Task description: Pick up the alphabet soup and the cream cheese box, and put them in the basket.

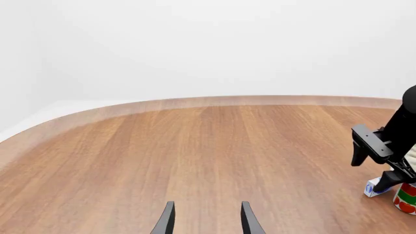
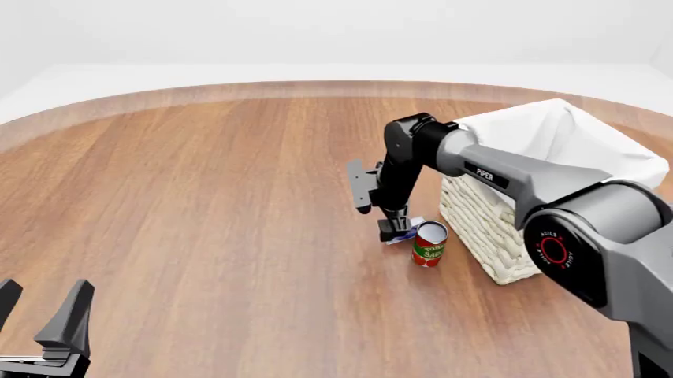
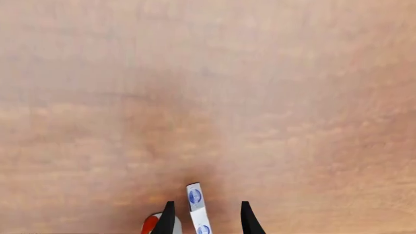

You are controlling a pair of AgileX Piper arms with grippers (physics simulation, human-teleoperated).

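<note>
The cream cheese box [image 2: 408, 230] stands on edge on the table, next to a red can and left of the basket [image 2: 478, 224]. My right gripper [image 2: 393, 231] points down over it, open. In the right wrist view the thin box [image 3: 196, 204] sits between the two fingers of the right gripper [image 3: 206, 220], closer to one finger, with a gap on each side. The box also shows in the left wrist view [image 1: 375, 187] under the right arm. My left gripper [image 2: 40, 309] is open and empty at the near left, also seen in its wrist view [image 1: 206, 222]. The alphabet soup is not in view.
A red can with a green band [image 2: 429, 244] stands upright just right of the box, close to the right gripper and the basket wall. It also shows in the left wrist view [image 1: 406, 199] and the right wrist view [image 3: 151, 224]. The basket's white liner [image 2: 557, 126] rises at the right.
</note>
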